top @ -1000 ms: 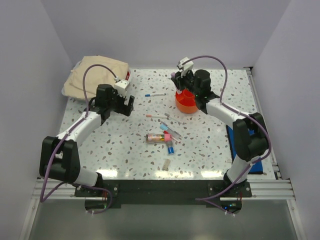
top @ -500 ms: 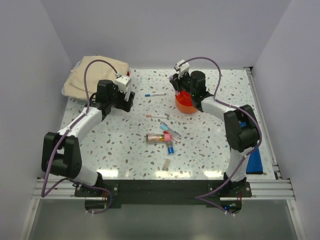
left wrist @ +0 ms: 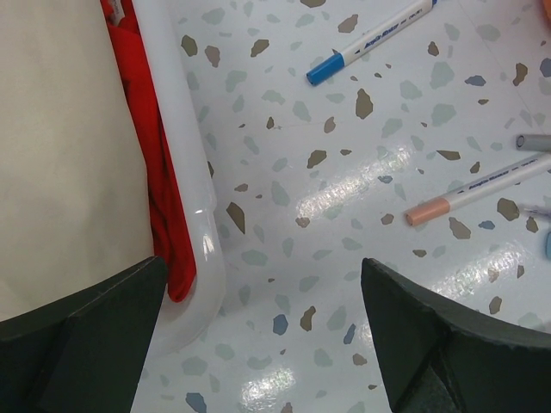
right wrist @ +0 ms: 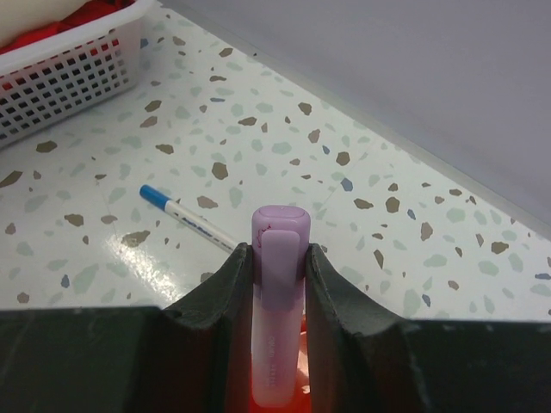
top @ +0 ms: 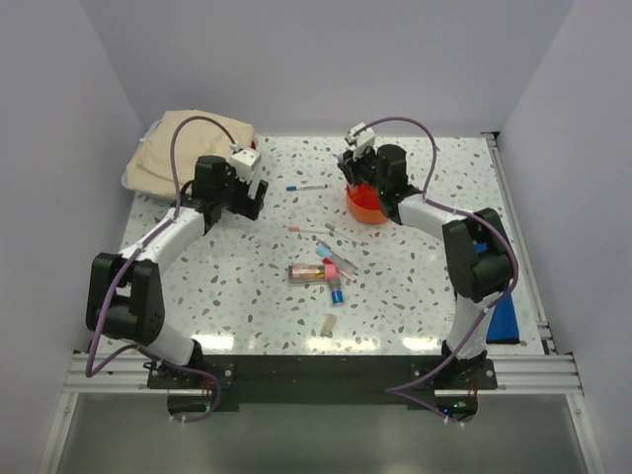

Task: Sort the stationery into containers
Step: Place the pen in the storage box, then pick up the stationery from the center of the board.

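Top external view, reading the worktop (top: 227,286) as a clock face with twelve at the far wall: the beige cloth bundle (top: 183,148) fills the 10 o'clock corner. Just beside it, toward the centre, the left claw (left wrist: 263,284) hangs over bare worktop. In the left wrist view its two fingers (left wrist: 86,335) are spread wide with nothing between them. A white basket (left wrist: 194,198) with something red inside lies at their 9 o'clock, partly under the cloth, and neither finger touches it.

Loose stationery lies across the middle. A thin white pen with a blue tip (top: 307,186) lies at 12 o'clock, between the two claws. A peach-tipped pen (top: 311,229) lies near the centre. At 6 o'clock of that pen is a small cluster: a clear tube (top: 306,272) with colourful contents and a pink marker (top: 333,269) at its right end. A blue marker (top: 337,293) sits just at 5 o'clock of the tube. A small cap (top: 327,324) lies apart, toward the near edge.

The orange tub (top: 367,204) stands at 1 o'clock. The right claw (right wrist: 277,262) is over its 11 o'clock rim. In the right wrist view its fingers press both sides of an upright lilac marker (right wrist: 277,361), whose rounded end rises above the fingertips. Orange shows beneath the marker's lower end, but whether it touches the tub cannot be told.

A flat blue mat (top: 504,318) lies at the 4 o'clock edge, partly behind the right arm.
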{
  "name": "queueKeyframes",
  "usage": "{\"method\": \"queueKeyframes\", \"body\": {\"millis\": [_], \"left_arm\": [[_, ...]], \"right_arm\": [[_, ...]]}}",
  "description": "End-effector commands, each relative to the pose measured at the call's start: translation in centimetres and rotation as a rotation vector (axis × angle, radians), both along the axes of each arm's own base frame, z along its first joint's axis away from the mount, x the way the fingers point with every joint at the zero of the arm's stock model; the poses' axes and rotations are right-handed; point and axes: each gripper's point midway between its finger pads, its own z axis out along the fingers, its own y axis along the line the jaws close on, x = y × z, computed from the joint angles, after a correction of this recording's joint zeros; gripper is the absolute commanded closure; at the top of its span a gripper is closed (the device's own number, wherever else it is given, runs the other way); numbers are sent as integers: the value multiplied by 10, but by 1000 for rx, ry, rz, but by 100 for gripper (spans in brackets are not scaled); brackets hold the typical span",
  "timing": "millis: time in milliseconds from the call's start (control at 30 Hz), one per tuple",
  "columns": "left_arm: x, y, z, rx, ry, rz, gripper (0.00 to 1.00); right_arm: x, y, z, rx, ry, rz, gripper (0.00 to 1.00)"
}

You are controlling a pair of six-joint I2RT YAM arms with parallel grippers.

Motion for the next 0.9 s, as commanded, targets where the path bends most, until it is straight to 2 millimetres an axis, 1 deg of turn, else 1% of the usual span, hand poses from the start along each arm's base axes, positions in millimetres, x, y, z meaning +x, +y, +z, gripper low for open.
{"method": "queueKeyframes", "body": {"millis": [0,33,67,100,133,167,200,233,267,300,333,400,433,467,500,533,567,600,633,667,700,733,767,800,833,867], "left_arm": [[17,-10,30,-27,-91,-24,0],[18,-10,30,-26,-91,-22,0],[17,-10,30,-25,-91,-22,0],[16,-10,30,-24,-92,-21,0],[16,-10,31,-24,-94,-22,0],[16,-9,32,-23,-95,-19,0],[16,-9,33,-23,-98,-19,0],[15,-9,34,-23,-102,-18,0],[14,-8,35,-23,-103,-16,0],[15,-7,38,-20,-111,-12,0],[14,-7,40,-19,-118,-9,0],[14,-4,45,-17,-132,3,0],[13,-3,51,-18,-147,13,0],[12,-2,52,-20,-149,18,0],[11,0,54,-24,-153,30,0],[8,1,60,-28,-164,33,0],[4,2,57,-29,-156,36,0],[1,3,57,-33,-154,43,0],[-4,5,61,-37,-164,46,0],[-9,8,56,-39,-153,53,0],[-13,9,55,-51,-147,62,0],[-16,15,59,-62,-156,77,0],[-21,17,53,-67,-143,82,0],[-23,19,53,-84,-139,93,0],[-26,25,56,-91,-147,108,0],[-30,27,53,-93,-138,110,0]], "right_arm": [[-1,-7,37,11,-101,-17,85],[-2,-6,37,9,-95,-11,76],[-4,-7,36,0,-83,-8,70],[-4,-7,42,3,-89,-7,57],[-6,-8,46,2,-91,-5,52],[-8,-8,45,-9,-83,-4,47],[-9,-9,50,-12,-86,0,44],[-12,-8,61,-12,-101,8,41],[-15,-9,62,-22,-85,15,38],[-18,-9,66,-25,-77,23,32],[-28,-3,74,-26,-78,79,32],[-49,6,66,-48,13,178,35],[-73,16,50,-58,114,293,36],[-83,21,51,-61,139,347,39],[-99,27,40,-74,201,398,40],[-120,28,17,-119,294,460,41],[-132,34,12,-136,321,511,42],[-148,43,1,-156,357,563,42],[-164,43,-13,-197,409,609,43],[-171,46,-26,-223,444,627,43],[-183,56,-34,-248,464,664,44],[-191,57,-43,-275,492,681,44],[-194,61,-56,-292,519,689,45],[-201,67,-63,-318,530,700,45],[-205,69,-70,-336,553,707,45],[-204,74,-71,-348,553,709,47]]}}
